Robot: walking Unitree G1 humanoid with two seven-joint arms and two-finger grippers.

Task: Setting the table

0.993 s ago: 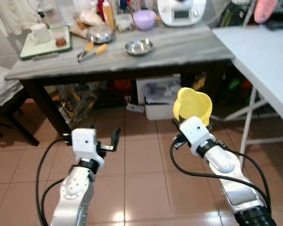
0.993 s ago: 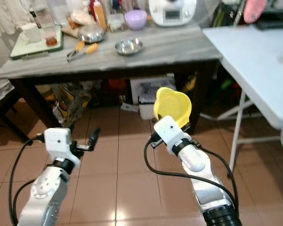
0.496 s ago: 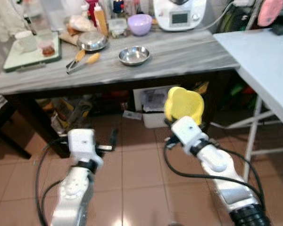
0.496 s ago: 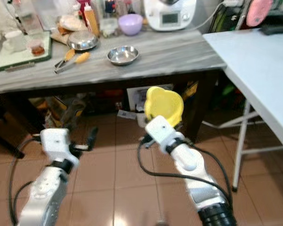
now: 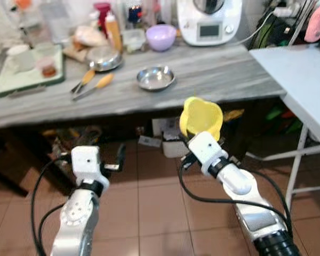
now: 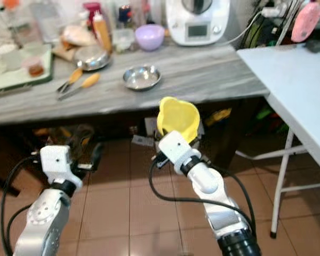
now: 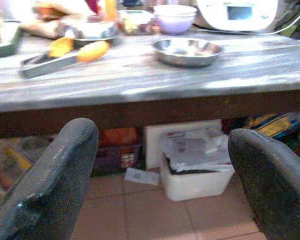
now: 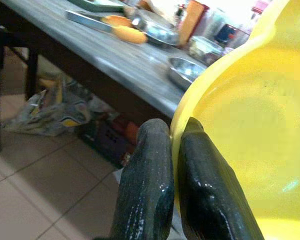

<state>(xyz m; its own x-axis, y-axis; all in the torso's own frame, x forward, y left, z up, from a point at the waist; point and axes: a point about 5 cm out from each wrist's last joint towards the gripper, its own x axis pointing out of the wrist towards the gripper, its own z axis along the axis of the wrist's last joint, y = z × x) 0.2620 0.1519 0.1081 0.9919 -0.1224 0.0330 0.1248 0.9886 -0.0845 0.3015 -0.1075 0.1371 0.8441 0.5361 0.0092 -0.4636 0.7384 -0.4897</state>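
Observation:
My right gripper (image 8: 176, 145) is shut on the rim of a yellow bowl (image 5: 201, 117), held tipped on its side in front of the grey marble table (image 5: 224, 66). Its two fingers (image 8: 150, 175) pinch the bowl's edge. My left gripper (image 7: 162, 165) is open and holds nothing, at about the height of the table top, facing the table's front edge. On the table sit a small steel bowl (image 5: 156, 78), a lilac bowl (image 5: 161, 37), tongs with orange handles (image 5: 90, 85), a steel lidded dish (image 5: 103, 57) and a green tray (image 5: 21, 77) with a white cup (image 5: 20, 57).
A white kitchen machine (image 5: 209, 21) stands at the table's back right. A white folding table (image 5: 301, 69) is on the right. Under the marble table lie a white box (image 7: 195, 172) and bags. Bottles (image 5: 113, 29) crowd the back of the table.
The camera has come closer to the table and the view has shifted. The yellow bowl stays pinched in my right gripper, now nearer the table's edge.

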